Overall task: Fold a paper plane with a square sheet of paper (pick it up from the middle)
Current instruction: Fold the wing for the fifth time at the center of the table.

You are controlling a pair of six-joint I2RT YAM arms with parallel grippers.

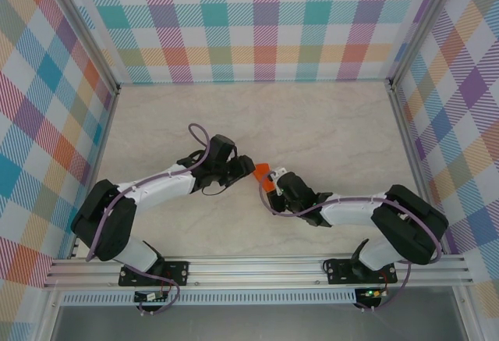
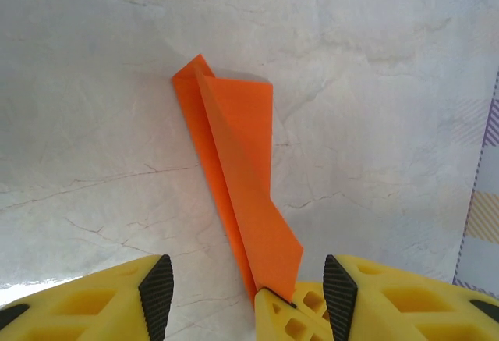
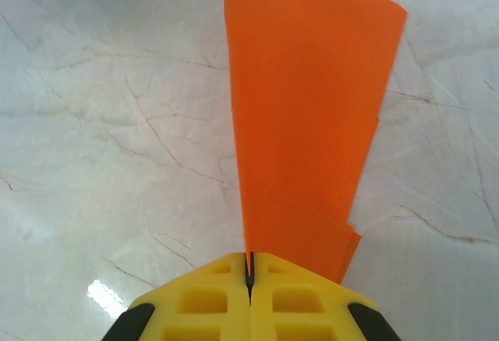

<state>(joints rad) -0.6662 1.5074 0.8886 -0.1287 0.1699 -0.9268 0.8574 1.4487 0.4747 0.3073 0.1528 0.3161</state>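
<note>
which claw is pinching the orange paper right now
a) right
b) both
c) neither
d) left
a: the right claw is shut tight on the end of the folded orange paper, while the left claw stands open with a gap between each pad and the paper.

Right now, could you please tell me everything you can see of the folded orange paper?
The orange paper is thin, folded into a long narrow shape with overlapping layers, a lengthwise crease and a pointed far end. The right claw is shut on its other end, holding it over the marbled table. The left claw stands open away from that end, not gripping it.
</note>
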